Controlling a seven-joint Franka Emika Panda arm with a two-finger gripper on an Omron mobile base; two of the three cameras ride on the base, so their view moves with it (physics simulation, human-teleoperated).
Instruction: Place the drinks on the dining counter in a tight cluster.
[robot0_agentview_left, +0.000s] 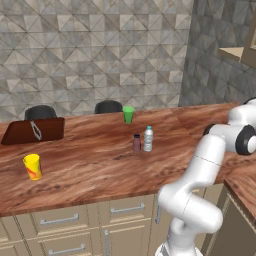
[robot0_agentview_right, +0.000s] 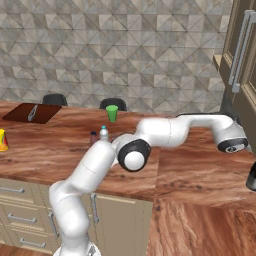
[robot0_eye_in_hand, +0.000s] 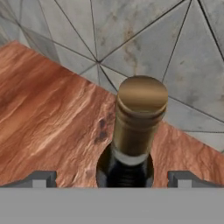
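The short maroon-brown bottle (robot0_agentview_left: 136, 143) and the clear teal-capped water bottle (robot0_agentview_left: 148, 138) stand side by side, almost touching, mid-way along the dining counter (robot0_agentview_left: 100, 167). They also appear in the right base view as the maroon bottle (robot0_agentview_right: 93, 137) and the water bottle (robot0_agentview_right: 103, 133). The dark wine bottle (robot0_agentview_right: 252, 179) stands apart on the counter's right wing, at the picture's edge. In the hand view its gold-capped neck (robot0_eye_in_hand: 136, 127) rises between my fingertips (robot0_eye_in_hand: 41, 178). My gripper (robot0_eye_in_hand: 113, 179) is open, a finger on each side of the bottle, not touching it.
A green cup (robot0_agentview_left: 128, 114) stands near the counter's far edge behind the two bottles. At the left are a yellow cup (robot0_agentview_left: 32, 166) and a dark brown board (robot0_agentview_left: 34, 131). Two dark chair backs (robot0_agentview_left: 108, 106) show beyond the counter. A tiled wall (robot0_eye_in_hand: 144, 39) rises close behind the wine bottle.
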